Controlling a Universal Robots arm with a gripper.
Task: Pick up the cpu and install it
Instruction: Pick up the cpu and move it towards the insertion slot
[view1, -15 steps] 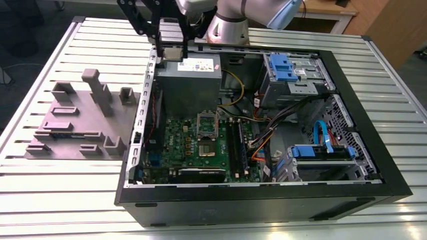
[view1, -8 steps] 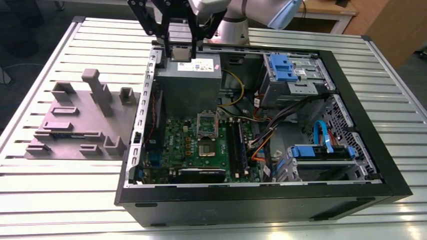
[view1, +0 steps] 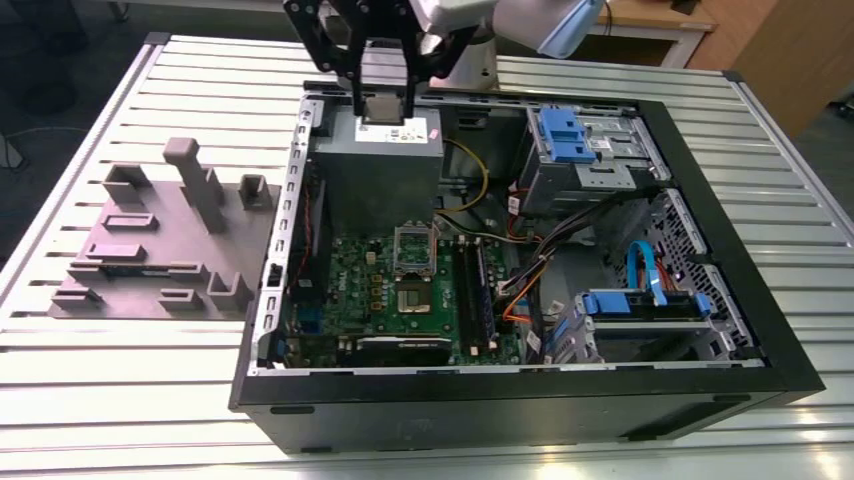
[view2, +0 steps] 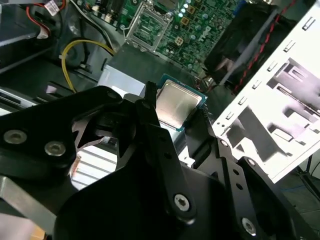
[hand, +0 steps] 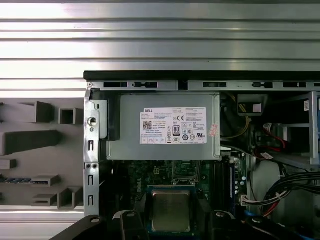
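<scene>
The exterior view had us high, looking down on the whole open case (view1: 534, 410); both wrist views hung close, sharing the cpu (view2: 175, 102) (hand: 170, 210) and, seemingly, the power supply (hand: 170, 127).

- Slatted metal table (view1: 134, 370).
- Open black computer case (view1: 534, 415) lying on it, toward the exterior view's right.
- Grey moulded fixture (view1: 147, 255) just beside it, exterior view's left.

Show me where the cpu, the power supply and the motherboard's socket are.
cpu (view2: 175, 104), second wrist view, middle of its metal top.
power supply (hand: 172, 126), first wrist view, on its white label.
cpu socket (view1: 415, 298), exterior view, its dark centre.
</scene>
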